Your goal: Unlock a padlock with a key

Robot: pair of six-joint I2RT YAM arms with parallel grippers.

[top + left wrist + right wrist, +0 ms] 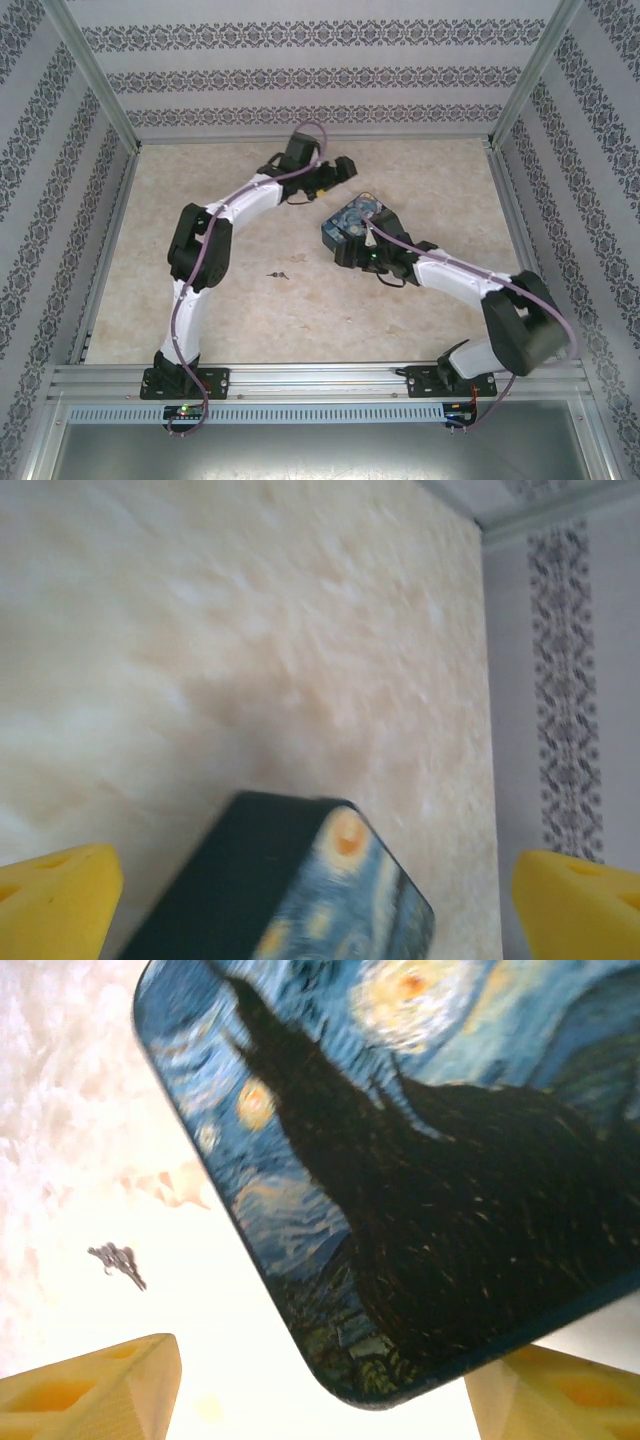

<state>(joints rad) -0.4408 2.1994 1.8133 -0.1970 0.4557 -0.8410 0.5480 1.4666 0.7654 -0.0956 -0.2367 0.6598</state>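
Note:
The key [278, 273] is a tiny dark metal piece lying on the table left of centre; it appears again as the key [118, 1263], left of the tin. The blue swirl-patterned tin [355, 222] is over mid-table. My right gripper [345, 250] holds it up at its near edge, part shut, and the near corner of the tin [420, 1160] reaches in between the yellow fingers [90, 1395] of the right gripper [325, 1405]. My left gripper [340, 170] is behind the tin, open, with a corner of the tin [300, 890] beyond the fingers [55, 900] of the left gripper [315, 915]. The padlock is out of view.
The table top [200, 320] is a pale marbled surface, fenced by metal frame posts and patterned walls [60, 180] on the left, right and back. Bare table lies around the key and along the front rail [320, 378].

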